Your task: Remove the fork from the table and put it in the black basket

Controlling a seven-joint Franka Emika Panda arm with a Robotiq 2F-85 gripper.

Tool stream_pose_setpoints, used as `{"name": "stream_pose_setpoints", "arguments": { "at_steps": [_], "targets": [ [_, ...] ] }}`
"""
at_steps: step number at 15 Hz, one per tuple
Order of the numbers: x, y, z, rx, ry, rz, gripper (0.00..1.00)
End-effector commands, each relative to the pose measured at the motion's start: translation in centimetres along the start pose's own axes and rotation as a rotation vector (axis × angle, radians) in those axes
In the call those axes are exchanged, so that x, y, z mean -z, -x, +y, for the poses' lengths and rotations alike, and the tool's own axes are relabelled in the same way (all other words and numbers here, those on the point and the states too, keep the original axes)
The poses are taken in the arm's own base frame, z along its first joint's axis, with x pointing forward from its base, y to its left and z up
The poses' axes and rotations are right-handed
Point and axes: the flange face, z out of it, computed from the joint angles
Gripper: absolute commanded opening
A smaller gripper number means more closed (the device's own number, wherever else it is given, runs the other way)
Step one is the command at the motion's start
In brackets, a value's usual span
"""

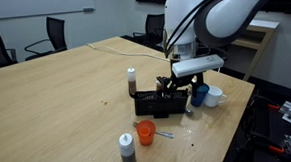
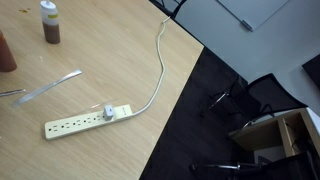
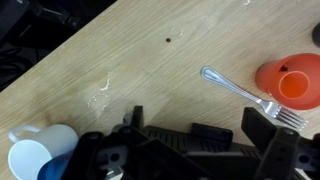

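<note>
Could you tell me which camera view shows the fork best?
Wrist view: the fork lies whole, tines clear. In an exterior view it is a sliver; the exterior view with the power strip hardly shows it.

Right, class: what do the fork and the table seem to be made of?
Fork: probably metal with a polished finish; it is silvery with bright glints. Table: wood or wood-look laminate, matte; pale grain lines show, but not which.

Bulky white arm (image 1: 214, 17), apparently black fingers (image 3: 286, 152)
</note>
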Motion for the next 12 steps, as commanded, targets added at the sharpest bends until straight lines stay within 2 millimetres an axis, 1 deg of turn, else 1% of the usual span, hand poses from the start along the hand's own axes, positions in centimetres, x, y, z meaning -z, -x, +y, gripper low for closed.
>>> {"name": "stream_pose_setpoints", "arguments": {
  "at_steps": [1,6,8,12],
  "targets": [
    [0.2,0.1,-0.1,-0.003,-0.002,0.001,1.00],
    [0.4,0.2,-0.2,-0.007,-0.004,0.004,1.00],
    [-0.2,0.0,-1.0,-0.031,-0.011,0.000,1.00],
    [-2.8,-1.3,-3.7,-0.276,-0.037,0.016,1.00]
  ]
}}
